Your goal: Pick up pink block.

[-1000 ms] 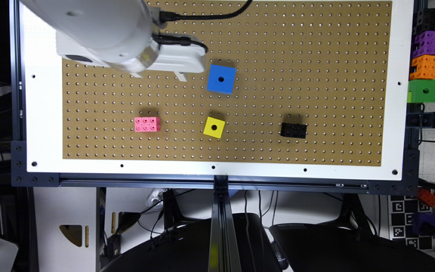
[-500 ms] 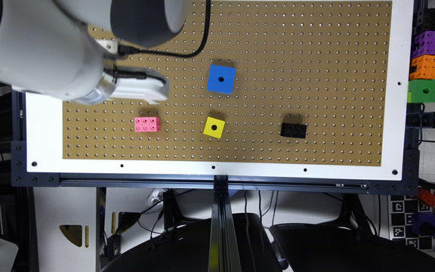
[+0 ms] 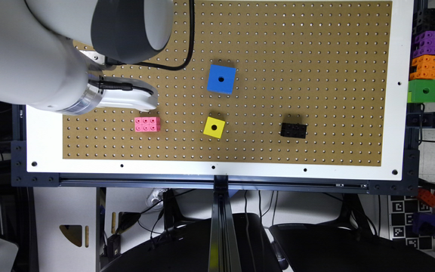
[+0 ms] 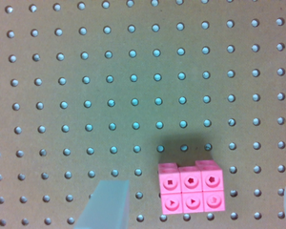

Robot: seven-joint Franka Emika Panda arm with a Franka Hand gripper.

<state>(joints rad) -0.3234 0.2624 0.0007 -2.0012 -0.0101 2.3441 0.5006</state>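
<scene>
The pink block (image 3: 147, 124) lies flat on the brown pegboard (image 3: 278, 45), toward the exterior view's left, its grid of six holes facing up. My gripper (image 3: 128, 99) hovers just beyond it, above the board. In the wrist view the pink block (image 4: 191, 192) sits between the two translucent fingers (image 4: 109, 204), nearer to the one at the lower left. The gripper (image 4: 200, 191) is open and holds nothing.
A yellow cube (image 3: 214, 127) with one hole sits right of the pink block in the exterior view. A black studded block (image 3: 293, 130) lies farther right and a blue cube (image 3: 221, 79) farther back. Stacked purple, orange and green blocks (image 3: 424, 68) stand off the board's right edge.
The arm has swung toward the exterior view's left and nearer the front, bringing the gripper from beside the blue cube to just beyond the pink block. No block has moved.
</scene>
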